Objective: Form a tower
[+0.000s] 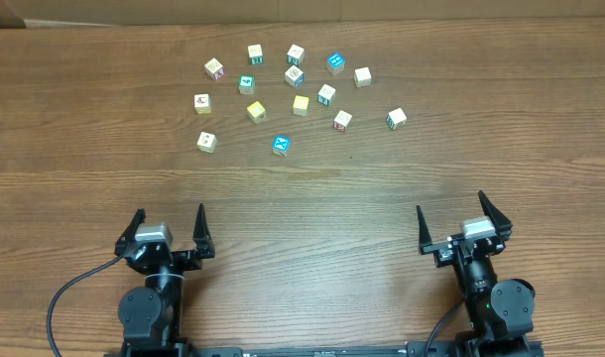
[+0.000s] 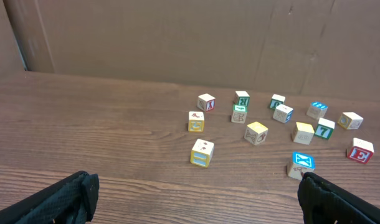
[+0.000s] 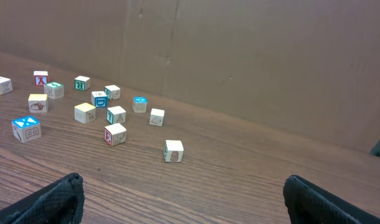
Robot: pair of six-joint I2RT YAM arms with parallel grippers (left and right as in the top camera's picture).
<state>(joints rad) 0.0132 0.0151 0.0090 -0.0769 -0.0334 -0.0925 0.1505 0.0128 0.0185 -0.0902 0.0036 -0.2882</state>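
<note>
A big brown wooden table (image 1: 302,198) is filling most of the overhead view. A tall plain brown cardboard wall (image 2: 177,37) is standing along its far edge.

Two black robot arms are sitting at the near edge of the table. The left gripper (image 1: 170,211) is sitting at the near left with its two black fingers (image 2: 59,199) spread wide apart. It is gripping nothing. The right gripper (image 1: 451,205) is sitting at the near right. Its black fingers (image 3: 47,199) are spread wide too, and nothing is between them. Both grippers are well apart from the cubes. A thin black cable (image 1: 69,288) is curling beside the left arm.

The small pale wooden picture cubes (image 1: 326,94) are lying in a loose bunch on the far middle of the table. Each one is sitting alone on the wood, and no cube is resting on top of another, so a tower is not yet built. The blue-topped cube (image 1: 281,145) is lying nearest to the arms. A pale cube with an orange mark (image 1: 206,142) is lying to its left. A cube with a green side (image 1: 396,118) is lying farthest to the right. Two yellow-topped cubes (image 1: 257,111) are sitting in the middle of the bunch. A second blue cube (image 1: 335,63) is sitting near the far edge.
</note>
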